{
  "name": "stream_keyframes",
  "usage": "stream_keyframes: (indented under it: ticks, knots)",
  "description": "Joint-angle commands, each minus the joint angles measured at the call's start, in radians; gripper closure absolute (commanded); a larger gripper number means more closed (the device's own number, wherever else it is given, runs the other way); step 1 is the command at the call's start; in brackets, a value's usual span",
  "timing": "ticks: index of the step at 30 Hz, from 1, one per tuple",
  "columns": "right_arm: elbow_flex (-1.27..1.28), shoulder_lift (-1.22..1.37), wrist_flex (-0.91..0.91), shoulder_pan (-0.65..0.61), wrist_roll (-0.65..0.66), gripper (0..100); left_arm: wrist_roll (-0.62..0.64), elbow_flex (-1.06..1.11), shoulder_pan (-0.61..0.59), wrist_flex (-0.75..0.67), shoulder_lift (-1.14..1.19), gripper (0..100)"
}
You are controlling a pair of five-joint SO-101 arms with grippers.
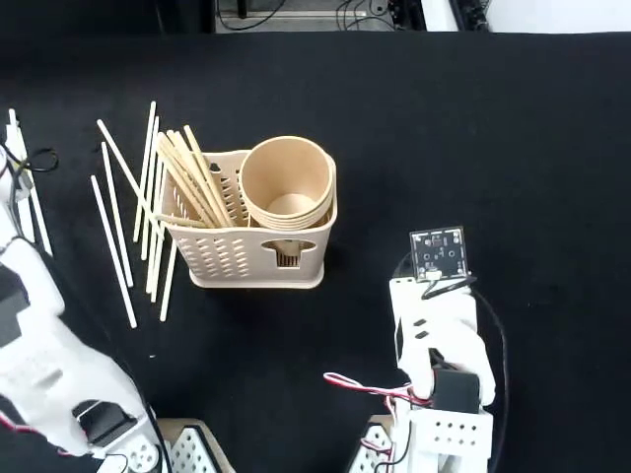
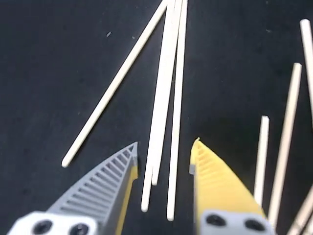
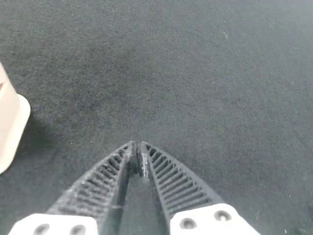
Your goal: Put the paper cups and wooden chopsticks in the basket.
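A beige slotted basket [image 1: 251, 254] stands mid-table with stacked paper cups [image 1: 286, 182] in its right half and a bundle of wooden chopsticks [image 1: 192, 175] leaning in its left half. Several loose chopsticks [image 1: 120, 251] lie on the black cloth left of the basket, and a few more [image 1: 37, 222] lie by the left edge. My left gripper [image 2: 165, 144] is open just above loose chopsticks [image 2: 164, 98], two or three of them between its fingers. My right gripper [image 3: 137, 145] is shut on nothing above bare cloth, with a basket corner [image 3: 10, 127] off to one side.
The left arm [image 1: 39, 345] runs along the table's left edge. The right arm [image 1: 439, 330] sits folded near the front, right of the basket. Black cloth covers the table; its right half has nothing on it.
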Motion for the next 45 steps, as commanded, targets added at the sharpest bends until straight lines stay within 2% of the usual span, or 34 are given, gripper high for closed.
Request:
stream_keyframes:
  ticks: [1, 10, 18, 24, 28, 33, 45]
  knots:
    - [-0.001, -0.004, -0.012, 0.015, 0.002, 97.2, -0.003, -0.226, -0.004, -0.002, 0.166, 81]
    - [-0.001, -0.004, -0.012, 0.015, 0.002, 97.2, 0.000, -0.662, -0.021, 0.009, 0.614, 81]
    - [-0.001, -0.004, -0.012, 0.015, 0.002, 97.2, -0.002, -1.059, 0.008, 0.284, 0.876, 82]
    - [-0.001, -0.004, -0.012, 0.015, 0.002, 97.2, -0.003, -1.293, 0.005, 0.396, 1.028, 96]
    - [-0.001, -0.004, -0.012, 0.015, 0.002, 97.2, -0.003, -1.392, 0.007, 0.407, 1.120, 97]
    - [-0.001, -0.004, -0.012, 0.015, 0.002, 97.2, -0.002, -1.449, 0.027, 0.506, 1.111, 97]
    - [-0.001, -0.004, -0.012, 0.015, 0.002, 97.2, 0.000, -1.451, 0.122, 0.678, 0.867, 97]
